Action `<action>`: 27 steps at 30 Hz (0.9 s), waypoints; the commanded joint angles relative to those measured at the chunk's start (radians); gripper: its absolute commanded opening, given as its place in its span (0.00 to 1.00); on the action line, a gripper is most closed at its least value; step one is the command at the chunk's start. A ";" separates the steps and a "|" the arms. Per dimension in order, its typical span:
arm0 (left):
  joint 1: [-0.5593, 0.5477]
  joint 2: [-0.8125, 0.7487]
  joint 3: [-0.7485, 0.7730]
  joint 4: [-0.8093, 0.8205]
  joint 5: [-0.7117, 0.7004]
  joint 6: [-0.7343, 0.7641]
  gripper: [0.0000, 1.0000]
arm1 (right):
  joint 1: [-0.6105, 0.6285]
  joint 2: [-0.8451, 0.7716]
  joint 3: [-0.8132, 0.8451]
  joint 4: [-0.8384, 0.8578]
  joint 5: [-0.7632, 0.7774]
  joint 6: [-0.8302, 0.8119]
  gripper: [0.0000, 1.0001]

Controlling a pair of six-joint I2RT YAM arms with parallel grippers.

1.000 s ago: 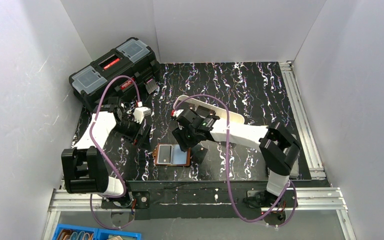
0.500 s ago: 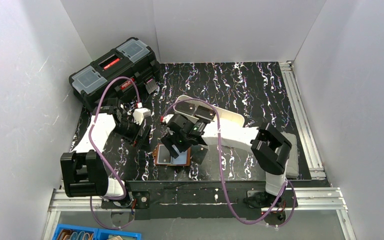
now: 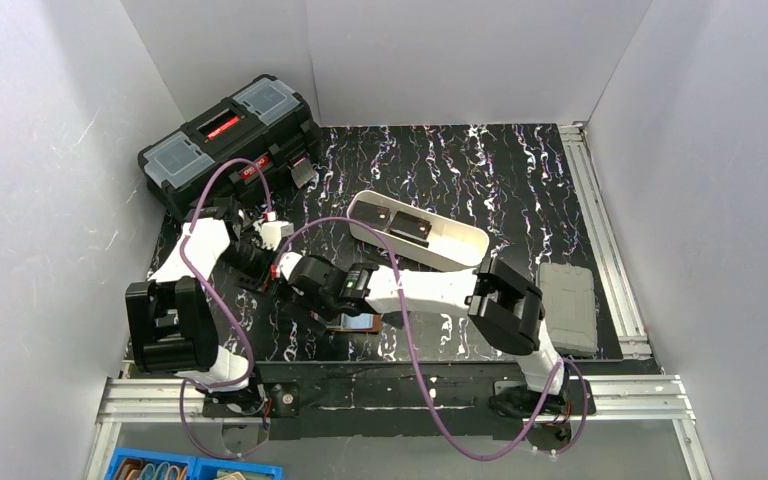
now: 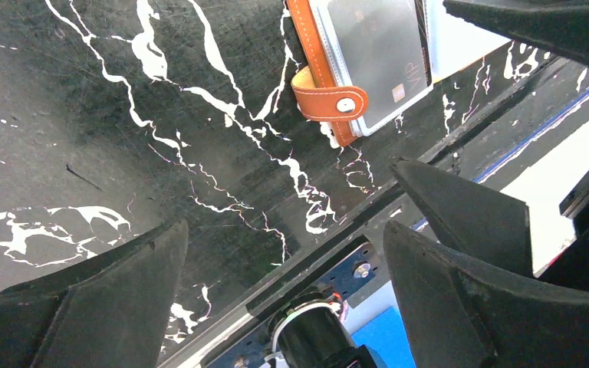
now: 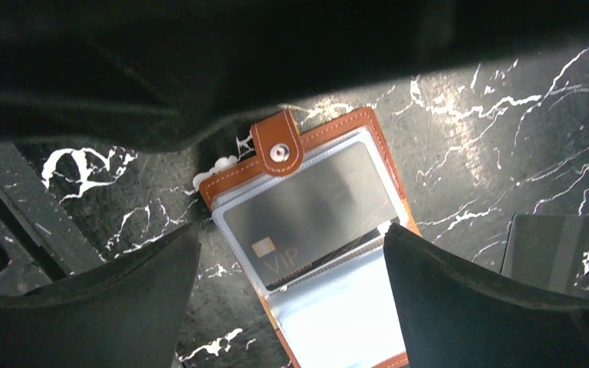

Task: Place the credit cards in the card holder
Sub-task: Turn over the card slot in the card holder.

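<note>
Right gripper (image 5: 290, 230) spread wide over the opened card holder (image 5: 337, 318), near the front edge of the black marbled table (image 5: 468, 138).

Nothing gripped: right fingers (image 5: 84, 295) standing apart on either side of the holder, clear of it. In the holder's upper clear sleeve, as far as can be told, one dark credit card (image 5: 307, 211) marked VIP, just under the snap-tab strap (image 5: 276, 149). Second credit card (image 5: 541, 245) flat on the table beside the holder, apart from it. Left gripper (image 4: 284, 230) likewise wide and empty, low over bare table on the strap side of the holder, not touching it. Farther back, a long white tray (image 3: 460, 250) with more credit cards (image 3: 400, 222) inside, and a black toolbox (image 3: 230, 140) at the far left corner.
</note>
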 commanded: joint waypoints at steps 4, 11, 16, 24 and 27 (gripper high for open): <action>0.025 -0.031 0.036 -0.058 0.009 -0.005 0.99 | 0.001 0.062 0.091 -0.013 0.040 -0.063 0.92; 0.029 -0.033 0.062 -0.067 0.001 -0.011 0.99 | 0.002 0.091 0.096 -0.009 0.021 -0.048 0.90; 0.054 -0.016 0.074 -0.086 0.000 -0.001 0.99 | 0.009 0.091 0.053 0.037 0.020 -0.039 0.91; 0.216 0.015 0.124 -0.160 0.080 0.058 0.99 | 0.016 0.029 -0.054 0.127 0.072 0.024 0.90; 0.280 0.010 0.157 -0.221 0.157 0.119 0.99 | 0.004 -0.041 -0.132 0.191 0.067 0.057 0.92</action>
